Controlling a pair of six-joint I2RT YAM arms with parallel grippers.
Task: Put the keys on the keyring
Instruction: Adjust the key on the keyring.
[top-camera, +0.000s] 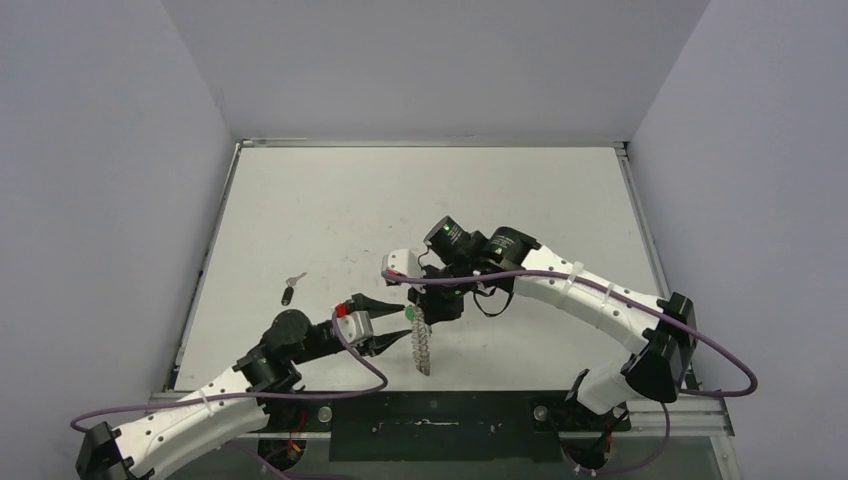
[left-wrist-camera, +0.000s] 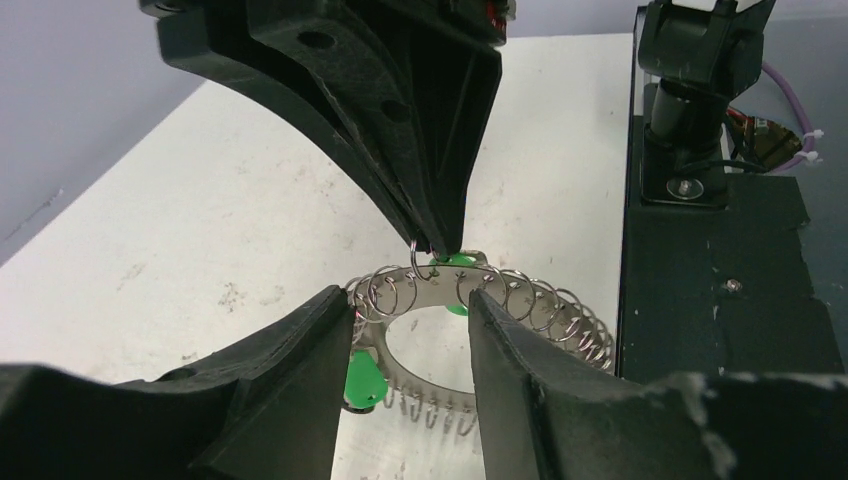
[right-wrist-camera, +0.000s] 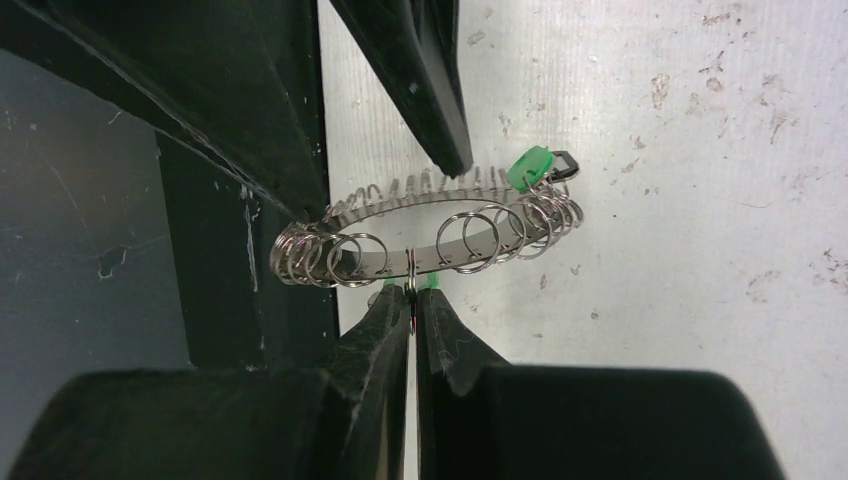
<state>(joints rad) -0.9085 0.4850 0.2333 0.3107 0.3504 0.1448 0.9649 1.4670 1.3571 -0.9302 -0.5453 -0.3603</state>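
Observation:
The keyring (top-camera: 424, 347) is a silver hoop fringed with small wire loops, and it hangs edge-on above the table near the front. My right gripper (right-wrist-camera: 412, 292) is shut on one small loop of the keyring (right-wrist-camera: 420, 235) and holds it up. A green-headed key (left-wrist-camera: 362, 380) hangs on the keyring (left-wrist-camera: 500, 290); the key (right-wrist-camera: 530, 166) sits at the far rim in the right wrist view. My left gripper (left-wrist-camera: 408, 325) is open, its fingers either side of the hoop's near part. A black-headed silver key (top-camera: 296, 279) lies on the table to the left.
The black base plate (top-camera: 430, 422) runs along the table's near edge, close beside the ring (left-wrist-camera: 720, 300). Grey walls enclose the white table (top-camera: 330, 200) on three sides. Purple cables (top-camera: 700, 345) trail along both arms.

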